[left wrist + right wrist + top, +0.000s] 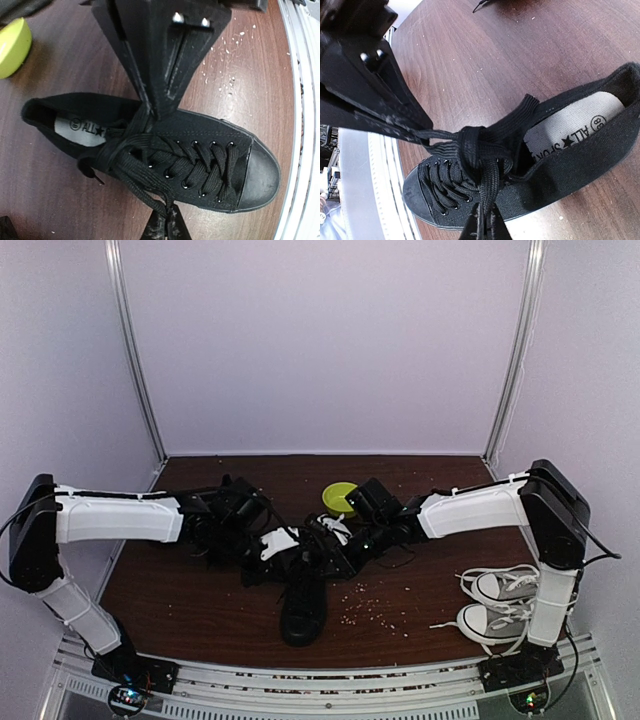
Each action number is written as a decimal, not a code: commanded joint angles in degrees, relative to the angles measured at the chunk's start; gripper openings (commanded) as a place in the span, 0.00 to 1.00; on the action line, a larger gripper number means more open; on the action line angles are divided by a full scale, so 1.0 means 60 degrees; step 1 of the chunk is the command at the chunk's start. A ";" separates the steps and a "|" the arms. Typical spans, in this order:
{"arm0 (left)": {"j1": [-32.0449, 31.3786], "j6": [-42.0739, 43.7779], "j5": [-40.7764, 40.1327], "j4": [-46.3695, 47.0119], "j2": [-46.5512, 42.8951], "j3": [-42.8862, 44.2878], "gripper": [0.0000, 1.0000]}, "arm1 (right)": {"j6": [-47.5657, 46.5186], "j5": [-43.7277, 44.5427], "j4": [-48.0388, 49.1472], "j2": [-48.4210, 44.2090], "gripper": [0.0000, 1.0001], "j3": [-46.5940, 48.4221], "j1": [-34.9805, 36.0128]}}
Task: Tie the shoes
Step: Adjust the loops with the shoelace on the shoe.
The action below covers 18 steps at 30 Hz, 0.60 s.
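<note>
One black sneaker (303, 608) lies mid-table with its toe toward the near edge. It also shows in the left wrist view (210, 145) and the right wrist view (580, 155). Its black laces are crossed into a knot (475, 145) over the tongue. My left gripper (274, 542) is shut on one lace strand (150, 197) at its fingertips (161, 226). My right gripper (335, 536) is shut on the other strand (490, 190), and its own tips show in the right wrist view (484, 227). Both hover on opposite sides of the shoe, beside the knot. The second black shoe is not clearly visible.
A yellow-green bowl (340, 497) sits behind the grippers. Grey-and-white sneakers (500, 605) with white laces lie at the right near corner. Small crumbs (365, 605) are scattered right of the black shoe. The table's metal front rail (305, 125) is just past the toe.
</note>
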 commanded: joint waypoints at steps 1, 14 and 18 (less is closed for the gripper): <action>0.0321 0.0024 0.0138 0.0009 -0.0259 -0.0032 0.00 | -0.0075 0.0016 -0.0095 -0.0057 0.00 -0.0152 0.0028; 0.1006 0.0124 -0.0082 -0.1361 0.1135 0.0457 0.00 | 0.0009 0.0250 -0.0165 -0.0411 0.00 -0.1034 -0.0013; 0.1129 -0.0041 -0.0286 -0.1389 0.1259 0.0530 0.00 | 0.0049 0.0253 -0.0075 -0.0388 0.00 -0.1061 -0.0052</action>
